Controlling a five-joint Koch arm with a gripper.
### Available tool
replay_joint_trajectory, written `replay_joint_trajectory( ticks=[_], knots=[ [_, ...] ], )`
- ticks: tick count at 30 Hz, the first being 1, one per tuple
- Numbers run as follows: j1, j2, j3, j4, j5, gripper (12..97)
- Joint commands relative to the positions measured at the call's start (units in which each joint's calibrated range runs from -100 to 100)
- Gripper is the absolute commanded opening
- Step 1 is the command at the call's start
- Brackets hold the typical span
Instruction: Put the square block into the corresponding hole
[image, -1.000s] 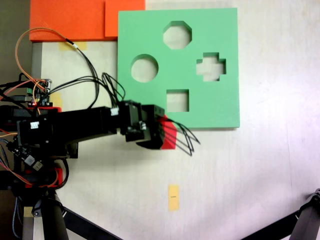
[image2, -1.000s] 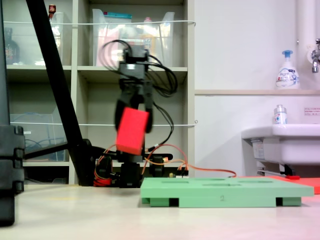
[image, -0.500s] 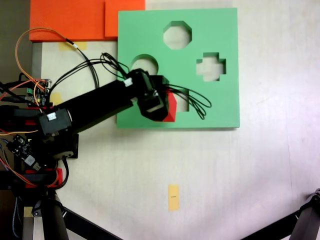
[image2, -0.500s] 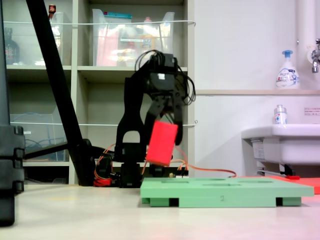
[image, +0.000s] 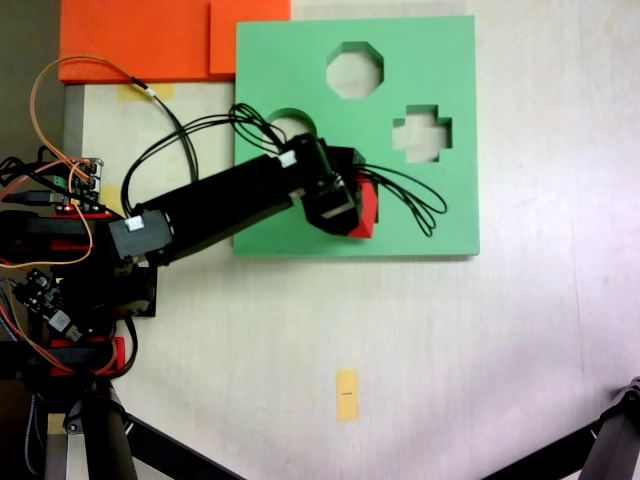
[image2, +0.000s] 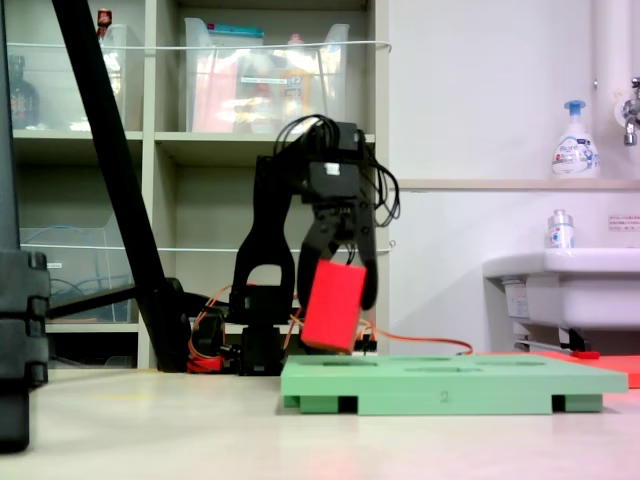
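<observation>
My gripper (image: 352, 205) (image2: 337, 285) is shut on the square block (image: 365, 205) (image2: 333, 305), a bright red foam cube held tilted just above the green foam board (image: 440, 210) (image2: 450, 382). From above, the block and the gripper head cover the corresponding hole, so that square cutout is hidden. From the side, the block's lower edge hangs a little above the board's top face, apart from it.
The board also has an octagonal cutout (image: 354, 70), a cross cutout (image: 421, 133) and a round cutout (image: 288, 120) partly under the arm. Orange foam sheets (image: 140, 40) lie at the top left. A yellow tape marker (image: 346, 394) sits on the table. Tripod legs (image: 110, 440) stand at the lower left.
The arm has swung from beside the board's near edge to over the board, carrying the red block to above the square cutout and lowering it toward the board.
</observation>
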Motion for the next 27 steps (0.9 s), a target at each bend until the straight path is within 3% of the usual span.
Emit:
replay_joint_trajectory(
  ticks=[1,27],
  knots=[
    [0.15,0.4,5.96,2.97,0.39,15.1],
    [1.95,8.78,7.76,0.08,0.0,15.2]
  ],
)
